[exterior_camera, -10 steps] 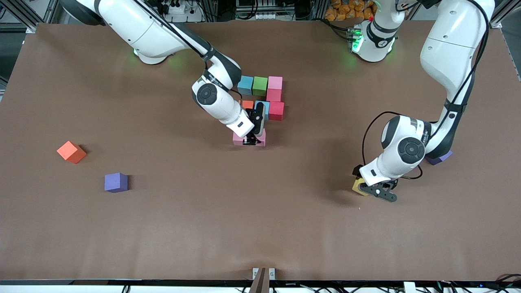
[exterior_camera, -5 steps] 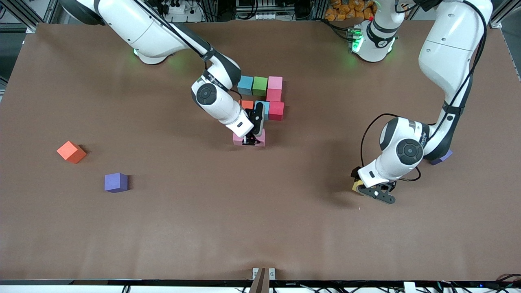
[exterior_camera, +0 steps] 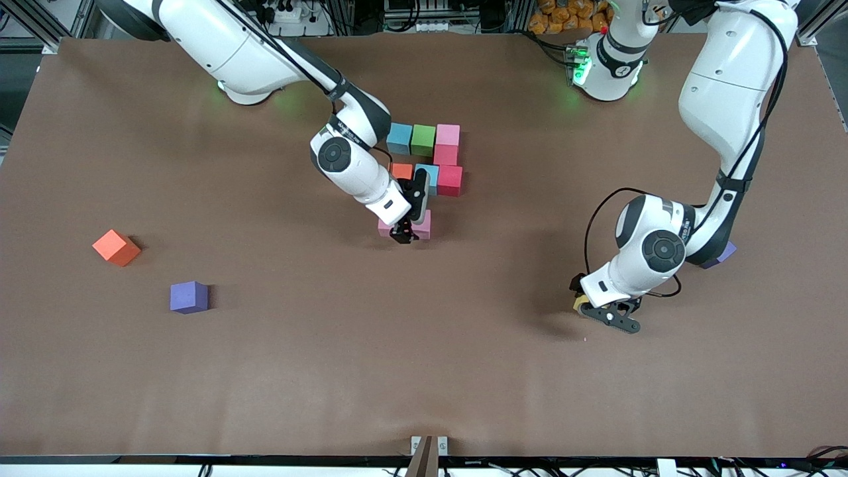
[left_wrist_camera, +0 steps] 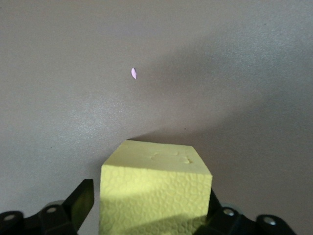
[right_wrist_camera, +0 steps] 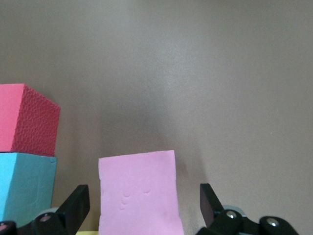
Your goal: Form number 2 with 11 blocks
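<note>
Still around a pink cube (right_wrist_camera: 138, 193), the right gripper's (exterior_camera: 404, 233) open fingers are seen beside the unfinished number 2 (exterior_camera: 427, 162) at mid-table. A yellow cube (left_wrist_camera: 154, 188) is enclosed by the left gripper (exterior_camera: 606, 311), grip unclear. Wide bare table (exterior_camera: 371, 358) is left nearer the camera. Two purple cubes (exterior_camera: 189, 296) and one loose orange cube (exterior_camera: 116, 247) are counted.

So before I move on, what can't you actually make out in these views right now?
- Front view: the yellow cube is mostly covered by the left gripper.
- Front view: the right gripper and its wrist cover part of the pink cube and the row above it.
- Front view: the left arm hides most of a purple cube.
- Both wrist views: cube bottoms cut off by the edge.
</note>
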Available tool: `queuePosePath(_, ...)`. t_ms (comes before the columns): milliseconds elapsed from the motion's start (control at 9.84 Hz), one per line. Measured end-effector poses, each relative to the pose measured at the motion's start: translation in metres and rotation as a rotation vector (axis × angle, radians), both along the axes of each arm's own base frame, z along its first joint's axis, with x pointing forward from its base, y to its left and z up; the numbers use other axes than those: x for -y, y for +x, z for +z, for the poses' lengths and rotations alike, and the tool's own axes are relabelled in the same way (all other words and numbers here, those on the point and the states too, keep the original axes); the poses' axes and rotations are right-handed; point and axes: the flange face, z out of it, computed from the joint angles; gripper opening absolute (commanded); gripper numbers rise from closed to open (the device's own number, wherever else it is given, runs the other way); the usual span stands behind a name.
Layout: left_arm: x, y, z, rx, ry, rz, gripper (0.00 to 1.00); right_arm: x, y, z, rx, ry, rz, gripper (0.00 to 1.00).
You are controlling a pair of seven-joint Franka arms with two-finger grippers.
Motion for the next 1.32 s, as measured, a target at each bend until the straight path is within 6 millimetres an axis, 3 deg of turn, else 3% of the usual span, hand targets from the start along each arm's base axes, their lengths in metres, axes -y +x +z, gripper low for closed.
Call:
queuePosePath(203, 0.000, 0.001, 0.001, 0.003, -0.001, 0.000, 0.03, 0.003, 0.003, 0.004, 0.005, 0.001, -0.009, 1.00)
queuePosePath(610, 0.001, 0.007, 0.008, 0.022, -0.005, 0.002, 0.01, 0.006, 0.003, 0.035, -0.065, -0.048, -0.059, 1.00)
queuePosePath(813, 0.003, 0.008, 0.020, 0.031, -0.006, 0.005, 0.01, 0.019, 0.014, 0.075, -0.174, -0.083, -0.111, 1.00)
queuePosePath(915, 0.007, 0.006, 0.029, 0.017, 0.000, 0.022, 0.02, 0.043, 0.031, 0.106, -0.220, -0.117, -0.144, 1.00)
queuePosePath(1118, 0.028, -0.006, 0.047, -0.022, 0.002, 0.122, 0.02, 0.122, 0.077, 0.157, -0.252, -0.151, -0.256, 1.00)
queuePosePath(1321, 0.061, -0.028, 0.056, -0.044, -0.016, 0.311, 0.02, 0.197, 0.106, 0.178, -0.256, -0.170, -0.376, 1.00)
